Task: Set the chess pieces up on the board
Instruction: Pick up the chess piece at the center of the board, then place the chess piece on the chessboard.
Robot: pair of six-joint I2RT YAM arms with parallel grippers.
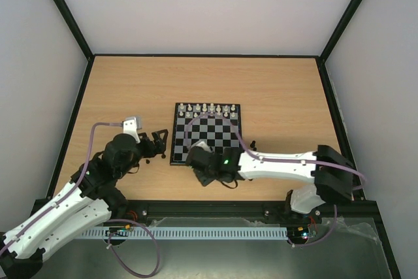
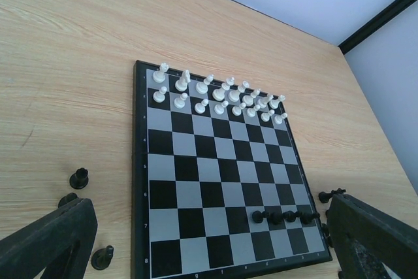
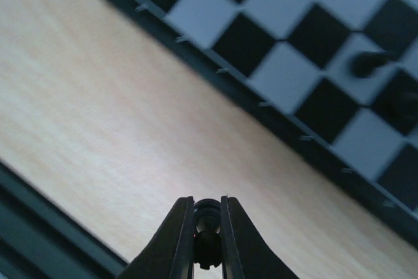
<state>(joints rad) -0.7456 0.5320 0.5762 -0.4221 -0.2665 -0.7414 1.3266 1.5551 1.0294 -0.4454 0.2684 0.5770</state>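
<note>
Board lies flat near the middle of the wooden table, and we see its far two rows filled with the white pieces, all upright. On the second row from the near edge, toward the right side, we count four black pieces in a short line, standing on neighbouring squares. The other squares we can see are bare.

Off the board, we find loose black pieces on the table just left of its near-left part, three that we can make out, and at least one more black piece lying on the table beside the right edge.

The right gripper is clenched on one small black piece, which we see pinched upright between the two fingertips. It hangs over bare wood just off the board's near edge, with the border and two blurred dark pieces on the squares beyond it.

The left gripper stands released, its jaws spread wide and holding nothing. It sits by the board's left side, and its two fingers frame the near part of the board in its own wrist view.
</note>
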